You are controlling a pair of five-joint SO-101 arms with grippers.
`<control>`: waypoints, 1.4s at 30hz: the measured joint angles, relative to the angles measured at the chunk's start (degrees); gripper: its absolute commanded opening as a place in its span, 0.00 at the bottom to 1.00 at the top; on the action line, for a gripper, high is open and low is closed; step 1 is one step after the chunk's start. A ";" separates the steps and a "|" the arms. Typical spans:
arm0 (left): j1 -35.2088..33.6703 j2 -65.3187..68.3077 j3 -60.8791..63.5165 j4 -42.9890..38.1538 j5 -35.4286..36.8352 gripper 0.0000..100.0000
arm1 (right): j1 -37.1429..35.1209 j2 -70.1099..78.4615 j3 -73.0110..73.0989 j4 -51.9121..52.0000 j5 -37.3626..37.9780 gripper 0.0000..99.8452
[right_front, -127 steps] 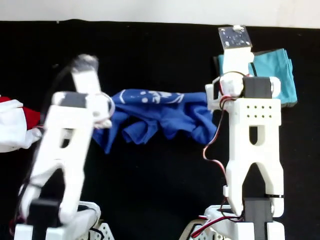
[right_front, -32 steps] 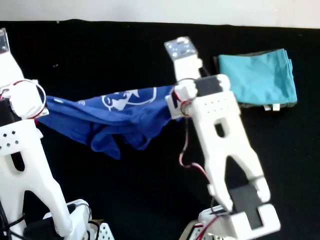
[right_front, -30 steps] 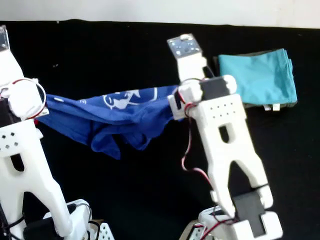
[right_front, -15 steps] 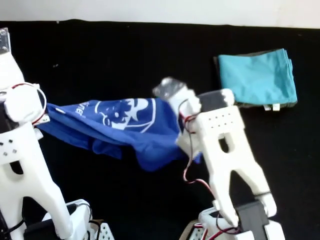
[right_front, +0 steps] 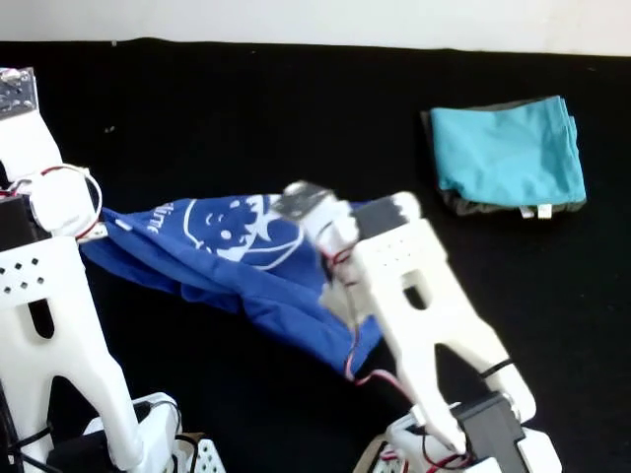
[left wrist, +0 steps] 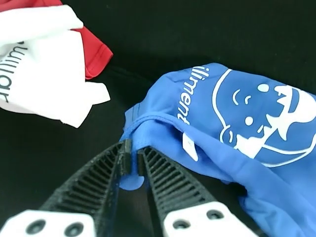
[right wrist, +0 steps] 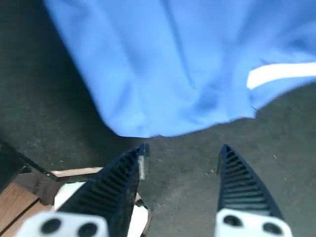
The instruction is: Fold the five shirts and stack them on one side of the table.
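Left gripper (left wrist: 132, 160) clamps the blue shirt (left wrist: 247, 143), white-and-red shirts (left wrist: 44, 64) just beside; right gripper (right wrist: 182, 158) gapes near it, teal shirt (right_front: 508, 148) well apart.

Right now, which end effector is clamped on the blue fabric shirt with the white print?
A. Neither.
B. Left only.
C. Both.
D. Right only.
B: the left end effector is shut on a hem of the blue fabric shirt with the white print, while the right end effector stands open and empty, with the shirt beyond its tips.
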 measured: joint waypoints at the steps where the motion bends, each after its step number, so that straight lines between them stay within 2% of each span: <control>1: 0.00 0.00 0.00 -0.53 0.00 0.01 | -2.55 0.00 1.14 -0.18 -0.18 0.20; 3: 0.00 0.00 0.00 -0.97 0.00 0.01 | -5.80 0.00 4.13 -4.04 -0.35 0.20; 6: 0.00 0.00 0.00 -1.05 0.00 0.01 | -5.01 2.81 9.23 -14.77 -0.79 0.20; 11: 0.00 0.00 0.00 -1.05 0.00 0.01 | 3.78 14.59 11.08 -32.88 -0.88 0.20; 15: 0.00 0.00 0.00 -1.05 0.00 0.01 | 11.34 23.65 3.34 -36.40 -1.58 0.20; 20: 0.35 0.00 0.26 -1.05 0.00 0.01 | 18.02 29.54 -8.88 -36.22 -7.82 0.20; 26: 0.35 0.00 2.64 -1.05 0.00 0.01 | 18.81 30.59 -16.09 -32.79 -8.97 0.20; 35: 0.35 0.00 5.54 -1.23 0.00 0.01 | 19.08 24.44 -22.42 -15.91 -9.05 0.26; 38: 0.35 0.00 5.54 -1.23 0.00 0.01 | 17.14 20.04 -22.42 -11.52 -9.05 0.26; 42: 0.35 0.00 5.63 -2.99 0.00 0.01 | 10.81 15.82 -22.51 -4.40 -6.33 0.26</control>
